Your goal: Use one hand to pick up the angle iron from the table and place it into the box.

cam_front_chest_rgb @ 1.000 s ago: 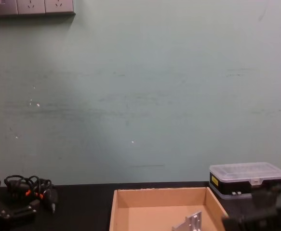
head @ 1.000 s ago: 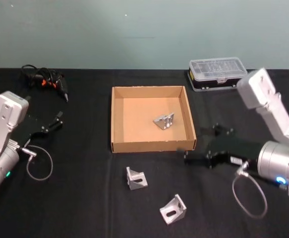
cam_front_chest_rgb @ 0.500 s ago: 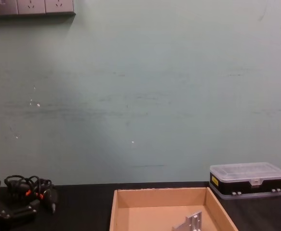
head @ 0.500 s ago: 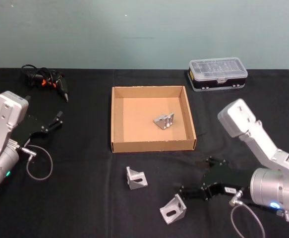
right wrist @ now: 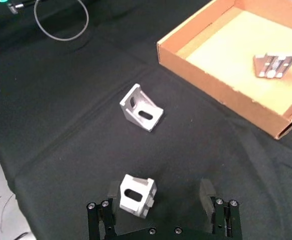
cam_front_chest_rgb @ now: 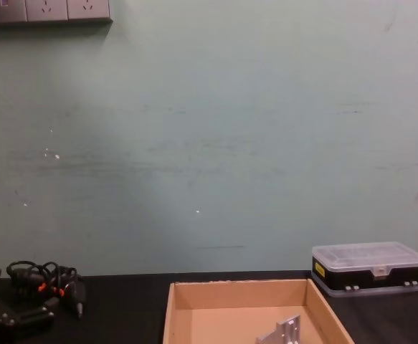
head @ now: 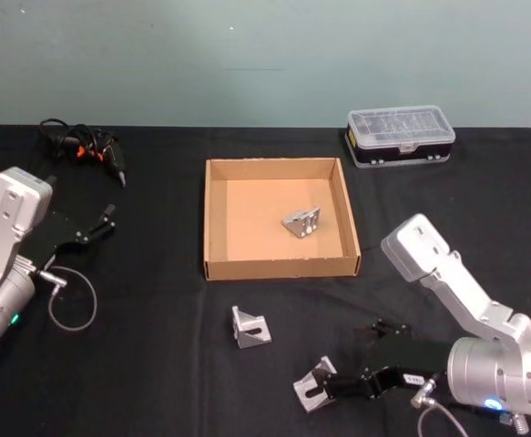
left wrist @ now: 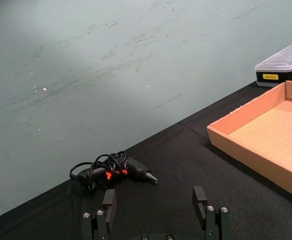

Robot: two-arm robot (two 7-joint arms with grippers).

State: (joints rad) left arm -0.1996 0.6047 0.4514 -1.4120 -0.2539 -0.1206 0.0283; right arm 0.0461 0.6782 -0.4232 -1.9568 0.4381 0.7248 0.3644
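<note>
Three silver angle irons show in the head view: one (head: 301, 222) inside the tan box (head: 214, 218), one (head: 250, 328) on the black table (head: 147, 373) in front of the box, and one (head: 312, 387) nearer the front edge. My right gripper (head: 347, 362) is low over that front one. In the right wrist view this angle iron (right wrist: 135, 195) lies between the open fingers, close to one finger (right wrist: 112, 194). The other loose angle iron (right wrist: 141, 108) lies farther off, toward the box (right wrist: 221, 87). My left gripper (head: 101, 224) rests open at the table's left.
A clear-lidded plastic case (head: 400, 136) stands at the back right beyond the box. A black tool with a coiled cable (head: 85, 148) lies at the back left. A cable loop (head: 72, 305) hangs by the left arm.
My right arm has swung back from the box's right front corner toward the table's front edge and lowered, bringing its open fingers around the front angle iron. The left arm has stayed still.
</note>
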